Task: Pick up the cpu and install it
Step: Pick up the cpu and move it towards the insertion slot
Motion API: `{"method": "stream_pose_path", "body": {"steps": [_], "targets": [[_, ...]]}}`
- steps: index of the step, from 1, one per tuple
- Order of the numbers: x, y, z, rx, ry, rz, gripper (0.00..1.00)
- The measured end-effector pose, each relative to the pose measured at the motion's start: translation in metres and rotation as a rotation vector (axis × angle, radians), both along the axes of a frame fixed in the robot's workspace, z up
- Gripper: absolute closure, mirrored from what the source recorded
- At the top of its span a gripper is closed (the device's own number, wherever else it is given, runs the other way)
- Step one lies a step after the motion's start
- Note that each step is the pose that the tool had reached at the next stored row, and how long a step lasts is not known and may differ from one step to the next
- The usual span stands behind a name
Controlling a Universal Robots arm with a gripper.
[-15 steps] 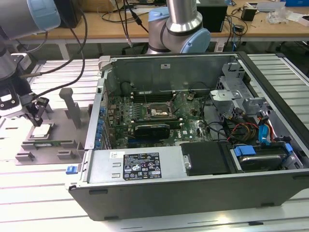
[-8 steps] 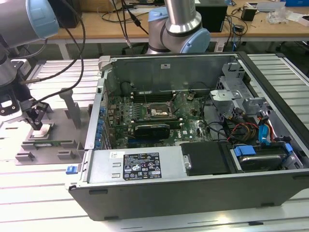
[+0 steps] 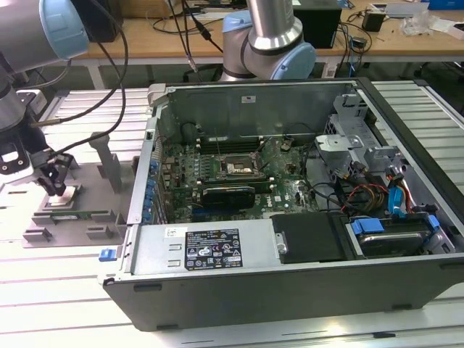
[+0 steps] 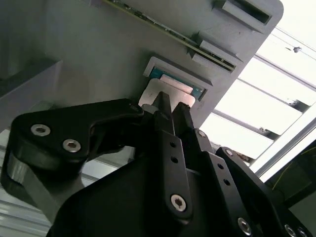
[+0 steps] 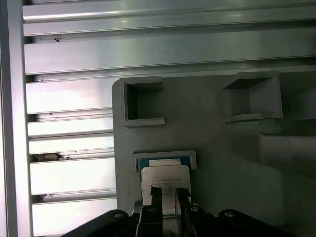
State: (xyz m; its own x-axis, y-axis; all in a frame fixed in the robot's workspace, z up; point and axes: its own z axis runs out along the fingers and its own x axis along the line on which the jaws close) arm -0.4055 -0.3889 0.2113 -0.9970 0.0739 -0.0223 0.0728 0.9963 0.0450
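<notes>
Wooden desk [image 3: 406,45] w/ cables [image 3: 187,36] in bg, slatted alu table [image 3: 51,304] brightly lit

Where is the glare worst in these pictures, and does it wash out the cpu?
Exterior view: the aluminium table is blown out white near the front. Second wrist view: the end effector looms dark in the foreground, with the table overexposed behind it. First wrist view: the cpu has a pale glare on its metal top, yet its outline is readable.

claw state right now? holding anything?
Claw: right at the cpu; open, closed or holding it cannot be told.
</notes>
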Motion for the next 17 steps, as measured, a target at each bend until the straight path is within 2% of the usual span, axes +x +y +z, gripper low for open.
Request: {"method": "stream_pose_path", "body": {"steps": [3, 4, 7, 8, 9, 15, 17], "targets": [[0.000, 0.0000, 0.0000, 0.0001, 0.0000, 0.000, 0.58], [0.000, 0.0000, 0.0000, 0.0001, 0.0000, 0.000, 0.58], [0.000, 0.0000, 0.0000, 0.0001, 0.0000, 0.000, 0.40], [0.000, 0.0000, 0.0000, 0.0001, -0.0001, 0.000, 0.40], [0.000, 0.0000, 0.0000, 0.0001, 0.0000, 0.000, 0.34], [0.000, 0.0004, -0.0065, 0.0009, -0.0062, 0.012, 0.34], [0.000, 0.0011, -0.0116, 0.0008, -0.0071, 0.046, 0.34]]}}
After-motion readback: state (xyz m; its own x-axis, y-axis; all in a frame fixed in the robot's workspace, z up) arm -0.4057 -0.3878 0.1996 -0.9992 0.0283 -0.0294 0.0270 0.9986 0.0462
